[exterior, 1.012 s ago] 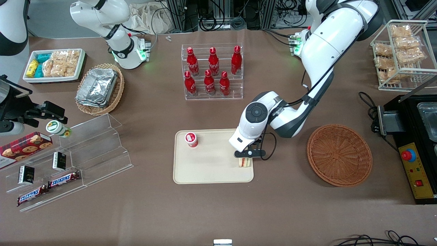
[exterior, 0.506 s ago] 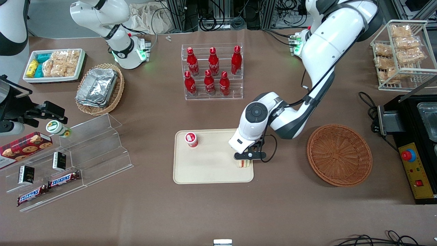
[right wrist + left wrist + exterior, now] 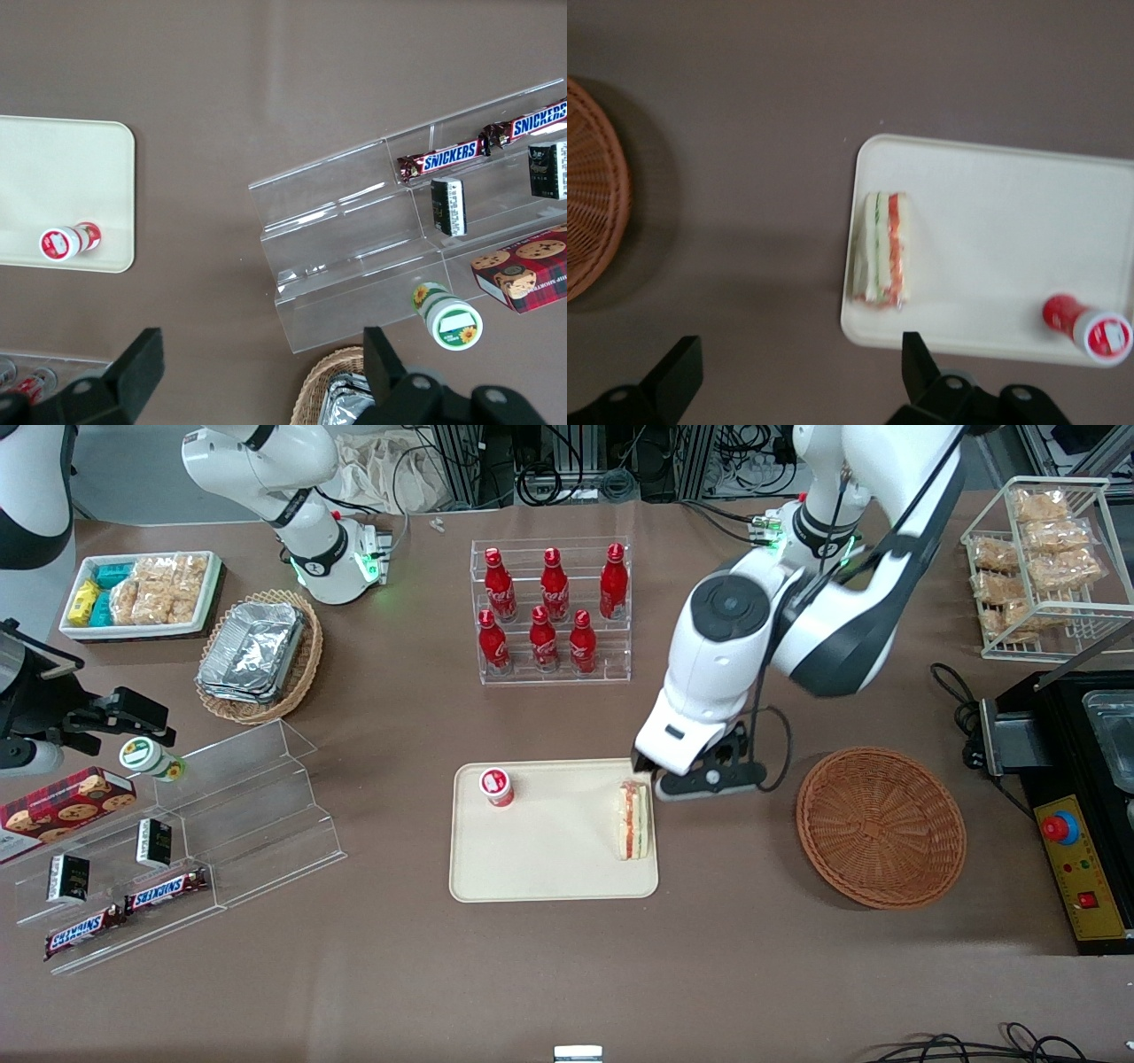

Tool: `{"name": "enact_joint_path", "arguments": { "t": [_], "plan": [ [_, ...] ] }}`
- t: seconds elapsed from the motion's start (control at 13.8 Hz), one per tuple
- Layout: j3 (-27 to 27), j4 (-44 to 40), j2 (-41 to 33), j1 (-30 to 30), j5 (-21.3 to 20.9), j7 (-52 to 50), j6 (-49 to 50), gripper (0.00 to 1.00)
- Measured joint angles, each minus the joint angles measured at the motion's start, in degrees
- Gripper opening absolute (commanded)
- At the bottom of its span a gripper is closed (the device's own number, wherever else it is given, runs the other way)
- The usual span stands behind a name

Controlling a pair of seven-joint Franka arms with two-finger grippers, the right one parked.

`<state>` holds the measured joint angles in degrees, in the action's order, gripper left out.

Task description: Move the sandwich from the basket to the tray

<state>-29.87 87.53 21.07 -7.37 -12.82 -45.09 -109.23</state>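
With its fingers spread wide and holding nothing, the left arm's gripper (image 3: 799,372) hangs above the brown table beside the cream-beige rectangular plastic tray (image 3: 540,868). The triangular white-bread sandwich (image 3: 634,821) lies at the tray's three o'clock edge. Only the front view shows the whole round reddish-brown wicker basket (image 3: 881,825), empty.

Your left arm reaches in from one o'clock, wrist bent down, its gripper (image 3: 709,778) hanging above the table with fingers (image 3: 918,361) spread wide, holding nothing.
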Motion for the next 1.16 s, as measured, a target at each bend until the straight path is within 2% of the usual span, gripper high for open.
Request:
{"name": "enact_joint_path", "arguments": {
  "t": [0.14,0.51,0.65,0.94,1.16],
  "plan": [
    [0.12,0.03,-3.32,3.73,5.19,7.05,4.05,1.00],
    [1.04,-0.05,-10.28,12.80,11.39,20.72,16.53,1.00],
    [6.12,-0.05,-13.75,13.27,12.06,25.80,22.31,1.00],
    [18.90,0.07,-19.15,10.56,12.73,35.39,27.34,1.00],
    [22.55,0.12,-20.65,9.51,13.24,37.05,28.46,1.00]
  ]
}}
